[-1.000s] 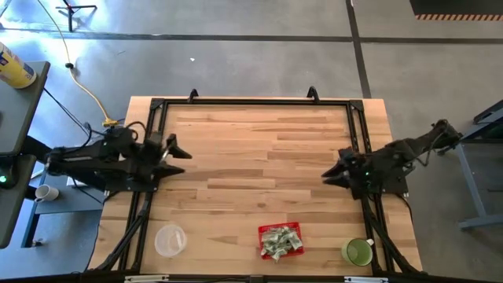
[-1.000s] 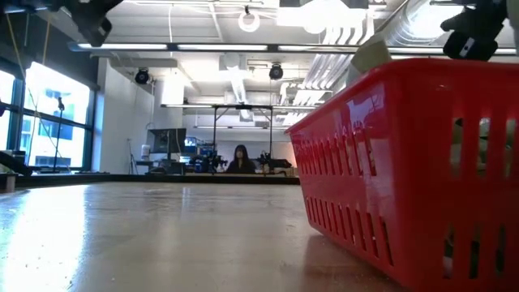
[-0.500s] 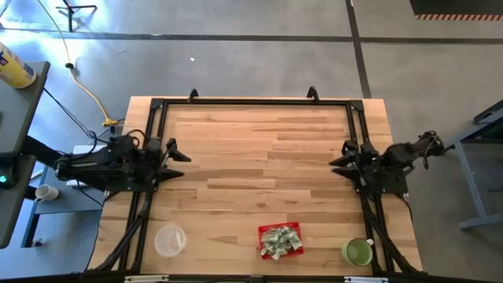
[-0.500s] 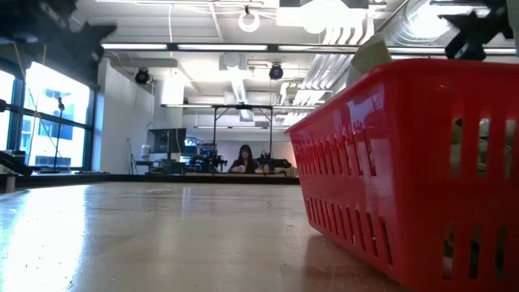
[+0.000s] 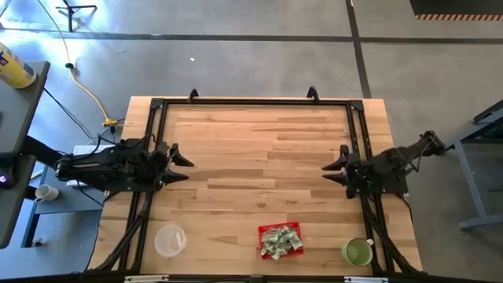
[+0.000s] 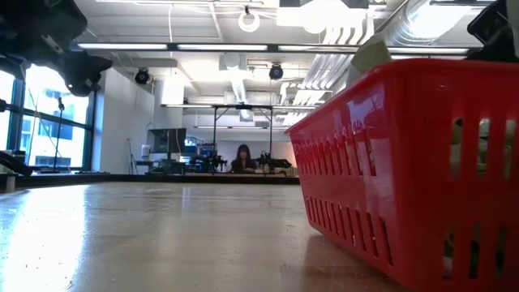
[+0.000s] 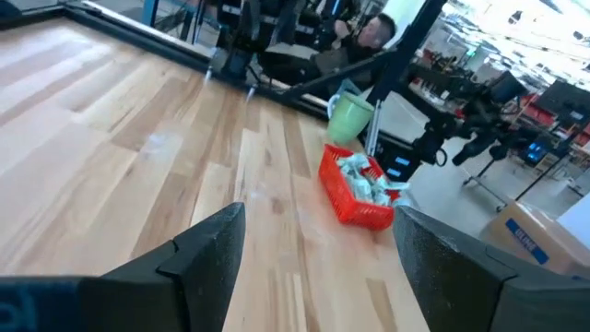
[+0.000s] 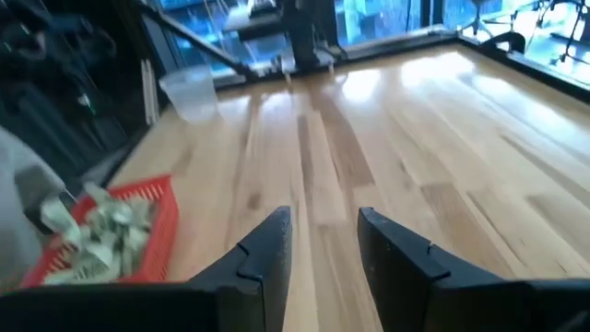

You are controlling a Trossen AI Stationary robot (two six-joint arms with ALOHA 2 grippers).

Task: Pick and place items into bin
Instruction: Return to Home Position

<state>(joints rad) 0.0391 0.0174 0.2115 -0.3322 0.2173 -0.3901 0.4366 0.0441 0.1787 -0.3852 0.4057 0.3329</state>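
The bin [image 5: 292, 229], a small red basket, stands near the table's near edge, right of the middle. The items [image 5: 278, 241], pale green-and-white wrapped pieces, lie heaped inside it and also show over its rim in the left wrist view as items [image 7: 365, 179]. In the low view the bin [image 6: 405, 162] fills the right side. My left gripper [image 5: 182, 167] hovers open at the table's left edge, pointing toward the middle. At the right edge my right gripper [image 5: 329, 170] also hovers, its fingers a narrow gap apart with nothing between them.
A clear round container [image 5: 170, 240] stands near the front left and a green cup [image 5: 357, 251] near the front right. Black frame rails [image 5: 251, 101] run along the table's far, left and right edges. A person [image 6: 241, 159] sits in the room beyond.
Both grippers have sunk toward the table at their own edges. My left gripper has come down into the low view's upper left. My right gripper has rolled about its own line. The bin and items have not moved.
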